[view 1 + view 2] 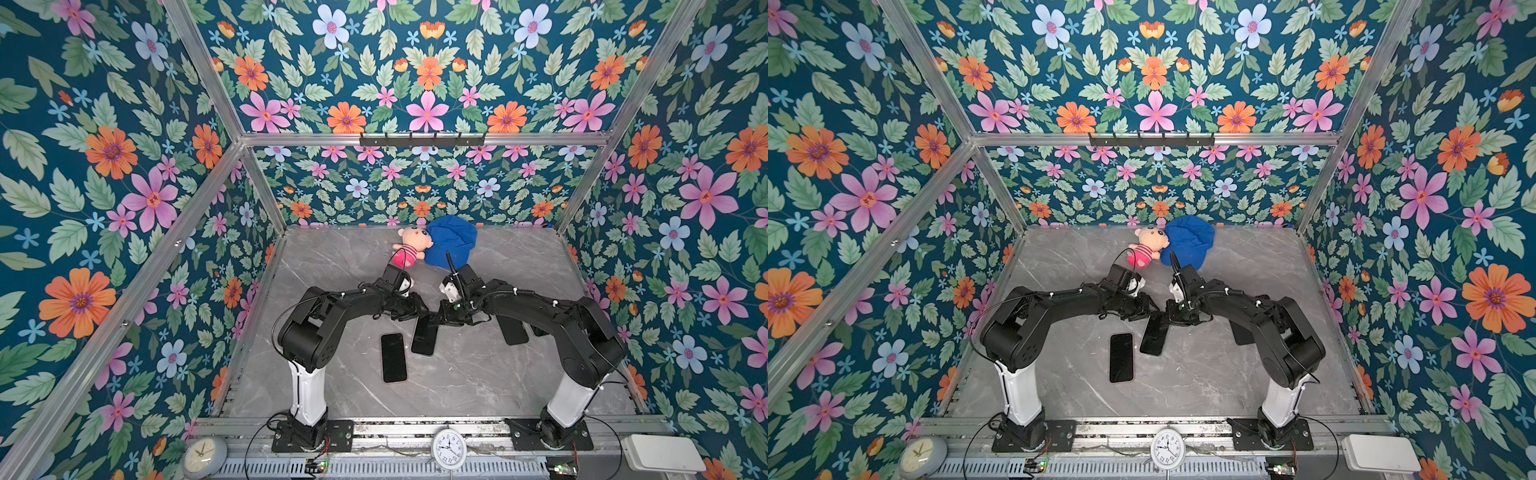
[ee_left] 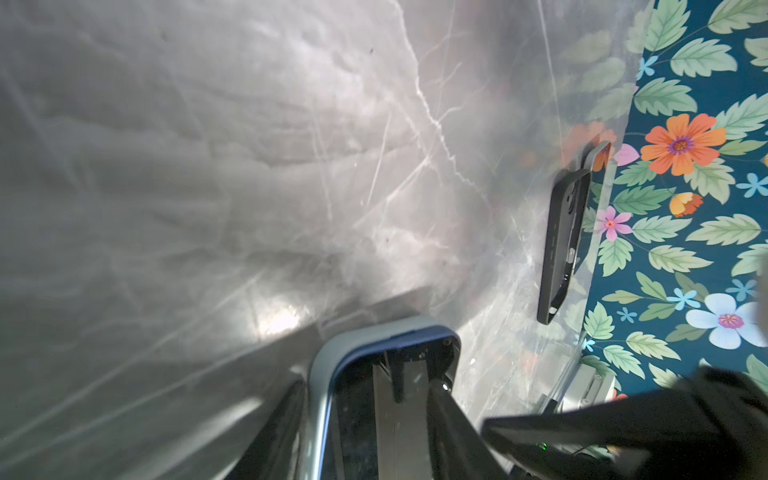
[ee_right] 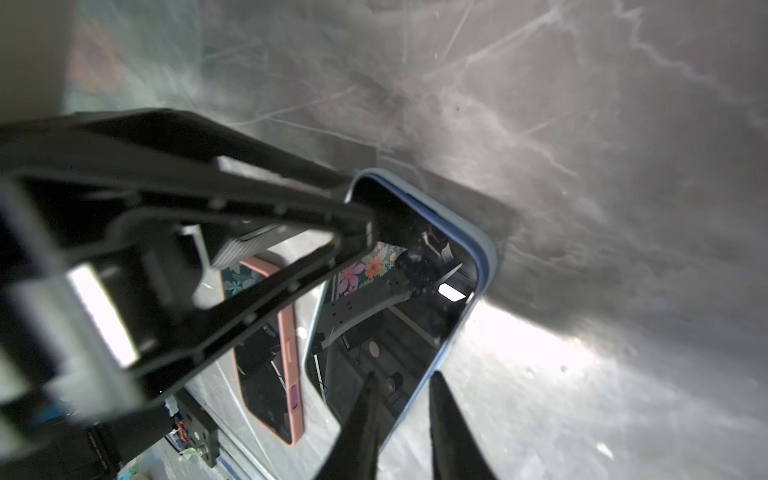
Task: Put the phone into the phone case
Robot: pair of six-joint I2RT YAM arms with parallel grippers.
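A dark-screened phone (image 1: 424, 336) with a blue edge lies at the table's middle. Its far end is under both grippers and lifted a little off the marble. A pale grey-blue phone case (image 3: 488, 253) rims that end; the same rim (image 2: 322, 374) shows in the left wrist view. My left gripper (image 1: 419, 309) (image 2: 368, 386) is shut across the phone's width, a finger on each long side. My right gripper (image 1: 440, 316) (image 3: 403, 376) has its jaws apart. One fingertip (image 3: 371, 380) is over the screen (image 3: 374, 332), the other beyond the long edge.
A second phone in a pink case (image 1: 393, 357) (image 3: 286, 332) lies just left of the held one. A dark empty case (image 1: 513, 330) (image 2: 563, 245) lies under the right arm near the right wall. A plush doll (image 1: 409, 247) and blue cloth (image 1: 451, 241) sit at the back.
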